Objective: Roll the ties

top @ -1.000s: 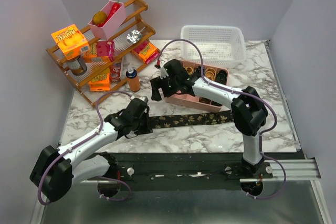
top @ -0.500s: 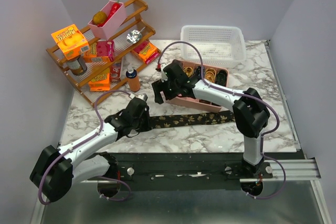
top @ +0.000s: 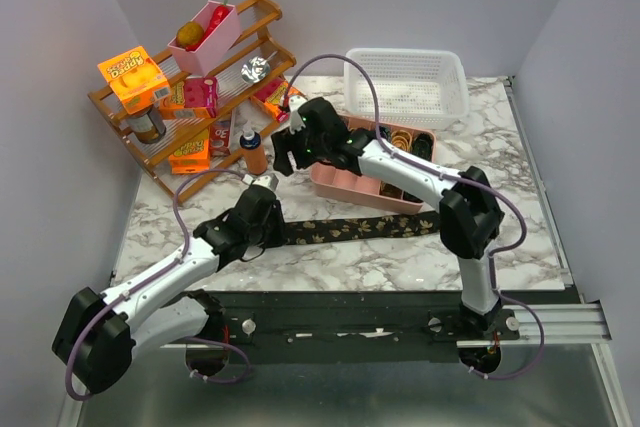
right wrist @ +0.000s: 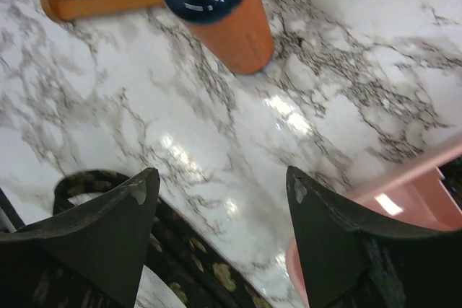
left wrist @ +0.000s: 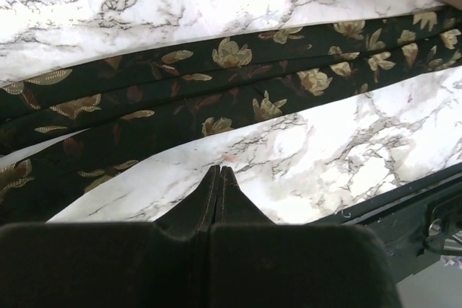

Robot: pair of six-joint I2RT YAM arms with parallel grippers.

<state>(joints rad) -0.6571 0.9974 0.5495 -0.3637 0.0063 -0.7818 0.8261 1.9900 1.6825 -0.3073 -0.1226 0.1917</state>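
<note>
Just beyond the closed left claw lies the tie.

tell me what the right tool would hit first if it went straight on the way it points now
Most likely the bare marble table, seen between the open fingers of the right tool. The bottle stands further ahead, so a shallower path might reach it instead; depth is hard to judge.
</note>
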